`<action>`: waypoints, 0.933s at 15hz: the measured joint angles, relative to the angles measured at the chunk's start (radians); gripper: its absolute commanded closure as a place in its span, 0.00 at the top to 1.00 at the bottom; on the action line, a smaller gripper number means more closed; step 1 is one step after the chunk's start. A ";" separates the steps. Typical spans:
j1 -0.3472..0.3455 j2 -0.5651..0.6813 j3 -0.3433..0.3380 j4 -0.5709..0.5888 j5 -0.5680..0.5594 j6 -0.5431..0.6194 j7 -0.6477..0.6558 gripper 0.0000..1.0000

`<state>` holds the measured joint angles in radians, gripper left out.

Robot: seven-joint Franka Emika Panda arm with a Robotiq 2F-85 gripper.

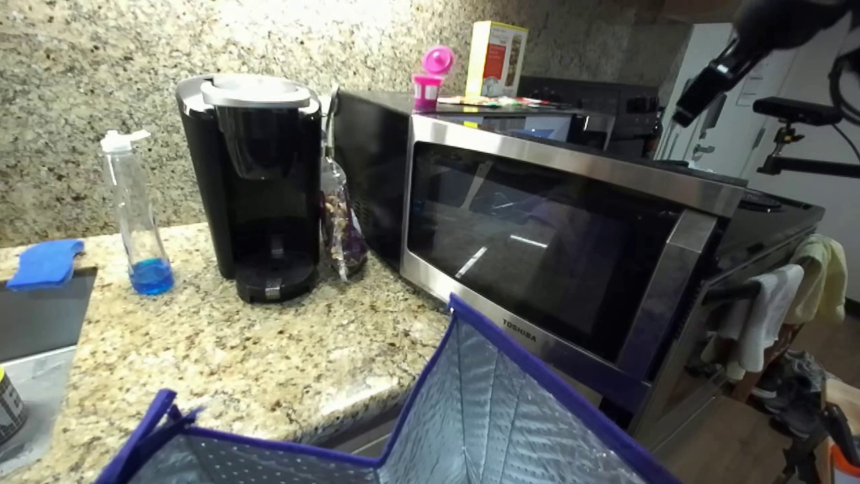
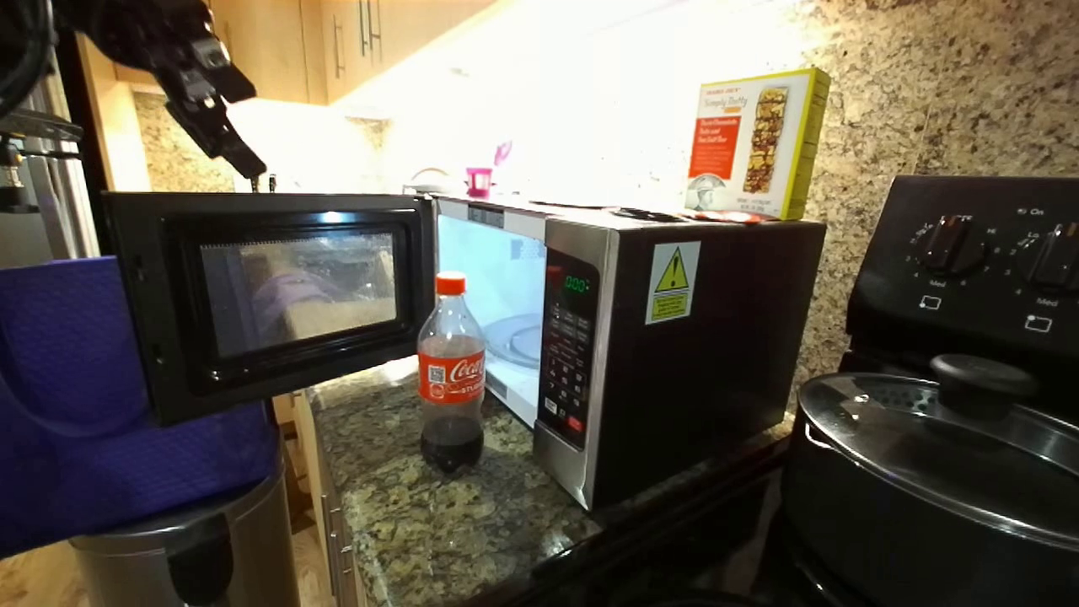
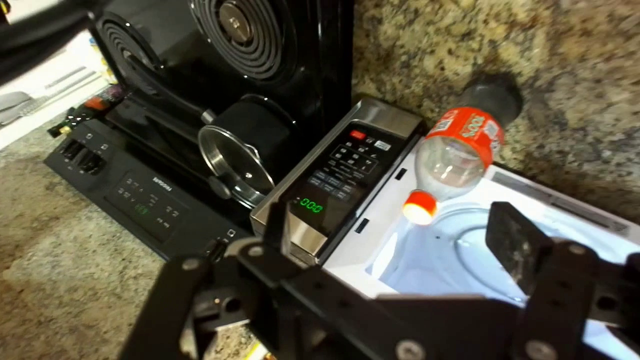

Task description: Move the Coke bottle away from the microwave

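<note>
Speckled counter [image 2: 421, 531] holds one Coke bottle [image 2: 452, 375], upright before one microwave [image 2: 657, 371], with one gripper [image 3: 390, 220] higher up, spread wide.

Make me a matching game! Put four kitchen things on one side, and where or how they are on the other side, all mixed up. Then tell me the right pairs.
Things:
1. Slim, clear plastic Coke bottle
2. Big, boxy steel-and-black microwave
3. White-and-yellow cardboard snack box
4. Round black lidded pot

Where or how:
A. On the black stove
B. On top of the microwave
C. Upright on the speckled stone counter
D. Wide open at the front

Right pairs: 1-C, 2-D, 3-B, 4-A
</note>
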<state>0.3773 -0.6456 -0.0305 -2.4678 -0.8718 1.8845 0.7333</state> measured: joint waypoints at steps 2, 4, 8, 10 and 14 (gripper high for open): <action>0.054 -0.040 -0.003 0.091 0.138 -0.107 -0.130 1.00; 0.020 -0.055 0.014 0.170 0.276 -0.173 -0.248 1.00; -0.126 -0.006 0.032 0.251 0.474 -0.214 -0.443 1.00; -0.175 0.047 0.024 0.272 0.551 -0.217 -0.518 1.00; -0.226 0.170 0.014 0.316 0.650 -0.226 -0.635 1.00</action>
<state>0.1508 -0.4758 -0.0164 -2.1521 -0.2220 1.6582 0.0987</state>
